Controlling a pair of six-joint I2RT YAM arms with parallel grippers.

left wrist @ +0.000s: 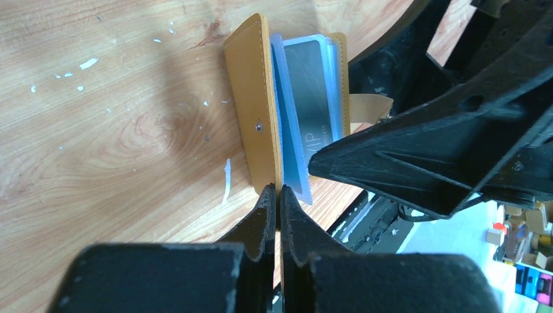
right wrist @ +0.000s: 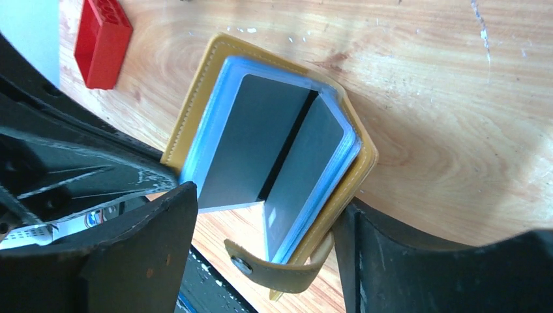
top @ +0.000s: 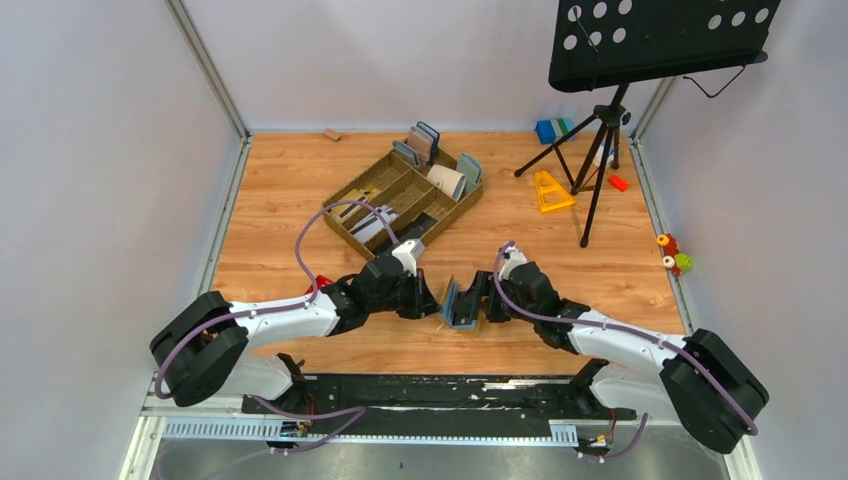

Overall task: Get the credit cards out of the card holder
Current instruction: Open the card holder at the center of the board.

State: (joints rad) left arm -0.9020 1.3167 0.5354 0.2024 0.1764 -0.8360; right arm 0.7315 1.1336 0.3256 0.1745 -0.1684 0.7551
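The mustard-yellow card holder (top: 462, 303) stands open on its edge on the wooden table between my two grippers. Grey credit cards (right wrist: 254, 143) sit in its blue sleeves, fanned into two leaves; they also show in the left wrist view (left wrist: 312, 85). My left gripper (left wrist: 279, 190) is shut on the edge of the holder's yellow cover (left wrist: 251, 98). My right gripper (right wrist: 267, 202) is open, with its fingers on either side of the holder; the right finger (right wrist: 404, 261) lies against the back cover. The snap strap (right wrist: 287, 274) hangs loose.
A red block (right wrist: 101, 40) lies near the left arm. A wooden divided tray (top: 405, 200) with upright wallets stands behind. A music stand (top: 600, 130), a yellow triangle (top: 550, 190), blue blocks (top: 550, 130) and small toys (top: 672, 255) are at the right.
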